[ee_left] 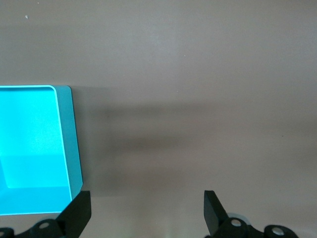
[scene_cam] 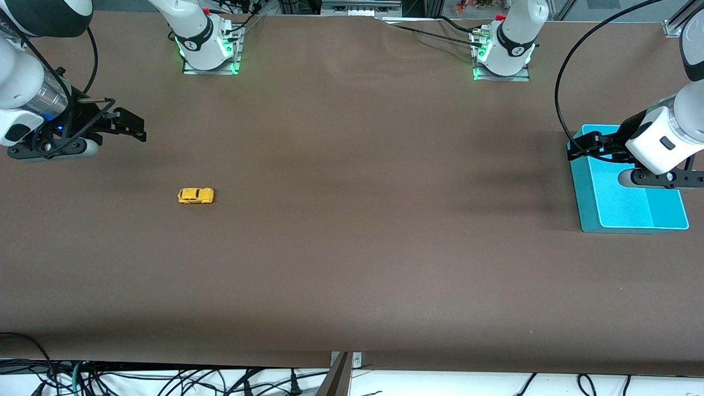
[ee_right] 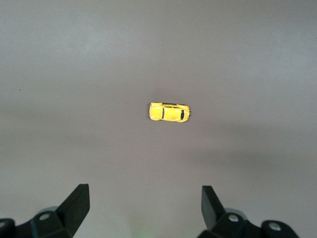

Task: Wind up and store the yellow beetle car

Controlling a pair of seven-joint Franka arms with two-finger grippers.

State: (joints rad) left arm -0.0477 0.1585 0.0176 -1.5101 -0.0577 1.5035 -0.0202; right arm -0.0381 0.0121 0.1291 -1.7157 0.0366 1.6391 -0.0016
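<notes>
The yellow beetle car [scene_cam: 196, 196] stands on its wheels on the brown table toward the right arm's end. It also shows in the right wrist view [ee_right: 170, 112], well ahead of the fingers. My right gripper [scene_cam: 131, 125] is open and empty, up in the air over the table near its end, apart from the car. My left gripper [scene_cam: 584, 144] is open and empty, over the edge of the cyan tray [scene_cam: 591, 203]. In the left wrist view one dark finger [ee_left: 79, 210] lies by the tray's corner [ee_left: 67, 144].
The cyan tray stands at the left arm's end of the table and holds nothing that I can see. Both arm bases [scene_cam: 209, 44] [scene_cam: 503, 52] stand along the table's edge farthest from the front camera. Cables hang along the nearest edge.
</notes>
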